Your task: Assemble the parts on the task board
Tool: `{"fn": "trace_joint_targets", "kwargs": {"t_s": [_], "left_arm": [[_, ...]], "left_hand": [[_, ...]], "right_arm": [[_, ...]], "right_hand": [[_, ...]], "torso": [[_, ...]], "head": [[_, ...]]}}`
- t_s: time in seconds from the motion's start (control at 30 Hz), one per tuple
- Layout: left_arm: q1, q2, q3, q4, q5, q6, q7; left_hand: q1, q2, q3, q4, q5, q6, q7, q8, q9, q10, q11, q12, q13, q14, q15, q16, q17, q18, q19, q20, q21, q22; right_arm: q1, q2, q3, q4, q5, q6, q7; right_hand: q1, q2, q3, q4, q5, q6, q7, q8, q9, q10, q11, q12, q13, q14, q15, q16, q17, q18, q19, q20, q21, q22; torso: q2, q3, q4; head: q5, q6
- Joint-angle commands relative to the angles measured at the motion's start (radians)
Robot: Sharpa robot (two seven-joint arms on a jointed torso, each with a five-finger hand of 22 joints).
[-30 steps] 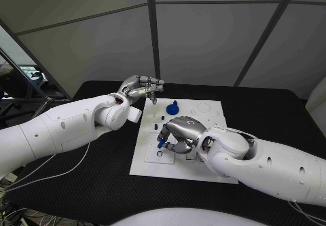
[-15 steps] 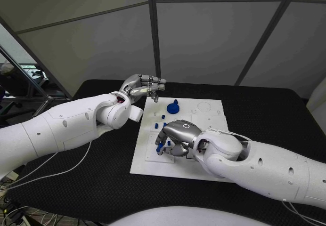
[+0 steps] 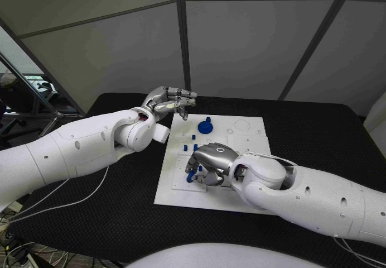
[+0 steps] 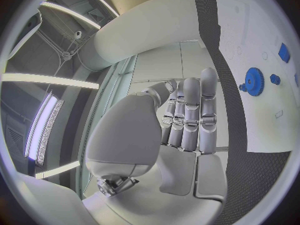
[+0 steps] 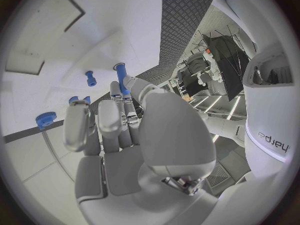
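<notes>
Head view: one task board (image 3: 241, 162), one blue gear (image 3: 206, 128).

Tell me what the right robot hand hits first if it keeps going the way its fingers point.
Probably the task board itself: the right robot hand points down at the board's near-left part, with the blue peg it pinches leading. Depth is unclear, so the gap cannot be judged.

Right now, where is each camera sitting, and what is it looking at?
Head view: on the robot's head, looking down at the task board; both white arms show.
Left wrist view: behind the left hand, facing the board's edge and the blue gear.
Right wrist view: behind the right hand, which holds a blue peg over the board.
All three share the gear.
</notes>
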Motion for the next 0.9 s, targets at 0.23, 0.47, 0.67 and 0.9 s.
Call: {"fn": "trace_joint_targets", "kwargs": {"t_s": [0.23, 0.47, 0.67, 0.9], "left_arm": [[0.002, 0.001, 0.001, 0.000, 0.003, 0.008, 0.007], [0.002, 0.002, 0.001, 0.000, 0.003, 0.008, 0.007], [0.002, 0.002, 0.001, 0.001, 0.003, 0.009, 0.007], [0.002, 0.002, 0.000, 0.000, 0.003, 0.008, 0.007]], "left_hand": [[-0.002, 0.010, -0.001, -0.006, -0.004, -0.002, -0.001, 0.003, -0.001, -0.009, -0.002, 0.003, 0.001, -0.008, -0.002, -0.005, -0.001, -0.019, -0.007, -0.003, -0.006, -0.001], [-0.002, 0.010, -0.001, -0.006, -0.004, -0.002, -0.001, 0.003, -0.001, -0.009, -0.002, 0.003, 0.001, -0.008, -0.002, -0.005, -0.001, -0.019, -0.007, -0.003, -0.006, -0.001], [-0.002, 0.010, -0.001, -0.006, -0.004, -0.002, -0.001, 0.003, -0.001, -0.009, -0.002, 0.003, 0.001, -0.008, -0.002, -0.005, -0.001, -0.019, -0.007, -0.003, -0.006, -0.001], [-0.002, 0.010, -0.001, -0.006, -0.004, -0.002, -0.001, 0.003, -0.001, -0.009, -0.002, 0.003, 0.001, -0.008, -0.002, -0.005, -0.001, -0.019, -0.007, -0.003, -0.006, -0.001]], "right_arm": [[0.001, -0.005, -0.001, 0.001, -0.032, 0.033, -0.014], [0.000, 0.000, -0.001, -0.001, -0.036, 0.045, -0.017], [0.000, 0.012, -0.009, -0.011, -0.040, 0.044, -0.020], [0.000, 0.017, -0.038, -0.014, -0.041, 0.030, -0.016]], "right_hand": [[0.007, 0.002, 0.004, -0.003, 0.005, 0.003, 0.002, 0.003, 0.002, 0.003, 0.004, -0.003, 0.000, 0.013, -0.003, 0.005, -0.001, -0.012, 0.002, 0.001, 0.000, 0.022], [0.007, 0.002, 0.004, -0.003, 0.005, 0.003, 0.002, 0.003, 0.002, 0.003, 0.004, -0.003, 0.000, 0.013, -0.003, 0.005, -0.001, -0.012, 0.002, 0.001, 0.000, 0.022], [-0.001, -0.002, 0.000, -0.001, 0.005, 0.001, 0.004, 0.000, 0.001, 0.002, 0.005, -0.009, 0.000, 0.012, -0.002, 0.003, -0.005, -0.011, -0.001, 0.003, -0.002, 0.019], [-0.026, -0.021, -0.007, 0.008, 0.007, -0.046, 0.021, -0.029, -0.010, -0.042, 0.023, -0.045, -0.005, 0.008, 0.012, 0.001, -0.013, -0.008, -0.015, 0.012, -0.015, 0.006]], "torso": [[-0.001, 0.0005, -0.0009], [0.000, 0.0004, 0.0000], [0.000, -0.0005, 0.0005], [-0.001, 0.0001, 0.0001]], "head": [[0.002, -0.002], [0.001, -0.003], [0.000, -0.003], [0.000, -0.006]]}}
